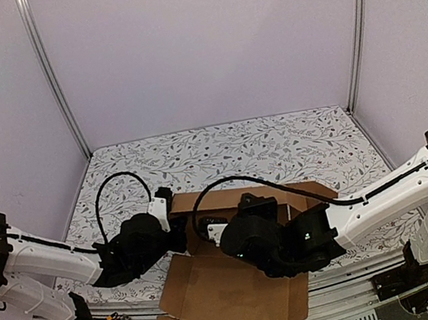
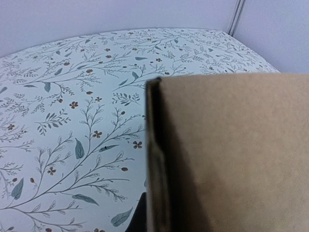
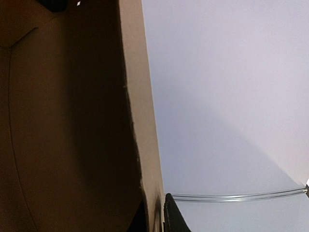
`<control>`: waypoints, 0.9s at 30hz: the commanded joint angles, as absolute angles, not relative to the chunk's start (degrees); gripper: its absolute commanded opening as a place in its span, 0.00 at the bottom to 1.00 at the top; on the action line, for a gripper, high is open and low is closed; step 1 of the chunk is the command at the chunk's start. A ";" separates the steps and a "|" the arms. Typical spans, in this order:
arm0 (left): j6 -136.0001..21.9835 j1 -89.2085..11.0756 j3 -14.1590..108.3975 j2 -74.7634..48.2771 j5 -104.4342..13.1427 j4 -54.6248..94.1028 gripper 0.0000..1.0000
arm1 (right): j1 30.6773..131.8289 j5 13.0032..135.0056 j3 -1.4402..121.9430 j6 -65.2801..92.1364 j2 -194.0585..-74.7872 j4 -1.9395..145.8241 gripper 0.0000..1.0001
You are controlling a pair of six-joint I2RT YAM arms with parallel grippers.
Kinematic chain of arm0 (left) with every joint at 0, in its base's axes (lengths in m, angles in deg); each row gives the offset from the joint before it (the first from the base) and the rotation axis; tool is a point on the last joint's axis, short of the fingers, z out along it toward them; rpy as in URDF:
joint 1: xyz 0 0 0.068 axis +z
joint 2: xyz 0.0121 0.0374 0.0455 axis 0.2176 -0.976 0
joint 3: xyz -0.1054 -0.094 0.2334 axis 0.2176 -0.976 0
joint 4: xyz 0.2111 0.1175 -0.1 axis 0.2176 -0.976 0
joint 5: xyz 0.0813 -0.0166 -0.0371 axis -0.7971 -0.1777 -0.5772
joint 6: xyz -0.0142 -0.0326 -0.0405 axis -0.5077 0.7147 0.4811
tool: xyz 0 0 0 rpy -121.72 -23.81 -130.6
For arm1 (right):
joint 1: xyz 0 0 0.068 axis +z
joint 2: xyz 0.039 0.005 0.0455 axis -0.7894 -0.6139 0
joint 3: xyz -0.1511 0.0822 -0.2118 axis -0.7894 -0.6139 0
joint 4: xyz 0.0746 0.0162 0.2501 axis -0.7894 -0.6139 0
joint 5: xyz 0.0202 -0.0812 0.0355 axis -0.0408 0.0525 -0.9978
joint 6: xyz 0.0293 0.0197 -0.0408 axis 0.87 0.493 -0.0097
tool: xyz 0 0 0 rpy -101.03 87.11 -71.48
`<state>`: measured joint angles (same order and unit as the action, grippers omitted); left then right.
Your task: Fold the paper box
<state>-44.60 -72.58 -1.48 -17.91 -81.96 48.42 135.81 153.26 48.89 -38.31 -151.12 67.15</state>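
Pale lilac walls and thin metal posts close the space behind the table. A white cloth covers it, printed with grey-green leaves and small brown flowers.

The box is plain brown cardboard, matte, cut into panels with flaps and notches. It sits at the middle of the table's near edge. One big flat panel with small corner flaps hangs out over that edge. The rest stands up in low walls farther in on the table. Its long axis runs from the table's near edge toward the far side, turned a little to the right.

The left gripper is clenched on a raised wall at the box's left side. In the left wrist view the dark cut edge of this wall runs straight down into the jaws, and one dark finger shows beside it. The other finger is hidden behind the cardboard.

The right gripper is slightly open around an upright wall, and its black fingers loosely straddle the thin edge. There the inner face of the cardboard is in deep shadow and the rim is lighter. Which wall it straddles I cannot tell, because in the top view the black wrist covers it.
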 commanded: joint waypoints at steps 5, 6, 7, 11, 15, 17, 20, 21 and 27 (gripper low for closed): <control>-45.18 -73.83 2.36 -16.97 -83.35 46.15 0.00 | 136.01 147.88 51.34 -31.63 -150.04 62.37 0.36; -45.28 -73.83 2.58 -16.90 -84.02 45.67 0.00 | 136.00 146.66 51.61 -30.83 -149.63 61.55 0.40; -45.36 -73.83 2.82 -16.87 -84.64 45.08 0.00 | 135.96 145.27 51.74 -29.71 -148.67 60.66 0.46; -44.76 -73.83 4.30 -16.90 -88.24 42.06 0.00 | 135.81 139.92 51.95 -26.40 -144.98 56.84 0.64; -42.93 -73.87 5.91 -17.62 -93.39 37.45 0.00 | 134.69 133.01 52.28 -20.71 -140.13 52.01 0.71; -42.15 -73.83 6.14 -17.95 -94.64 36.77 0.00 | 133.61 130.41 52.16 -18.16 -137.78 50.30 0.73; -41.05 -73.78 6.72 -18.69 -96.17 35.69 0.00 | 130.91 127.29 51.86 -13.44 -133.73 47.60 0.76; -40.79 -73.74 6.95 -18.88 -96.52 35.17 0.00 | 129.67 126.28 51.98 -12.05 -132.29 46.31 0.76; -39.22 -73.59 8.09 -20.43 -98.43 32.39 0.00 | 121.37 121.10 52.06 -0.36 -128.52 41.03 0.72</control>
<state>-41.52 -72.95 6.54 -19.18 -95.53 34.74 125.45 126.51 51.03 -10.88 -130.33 46.63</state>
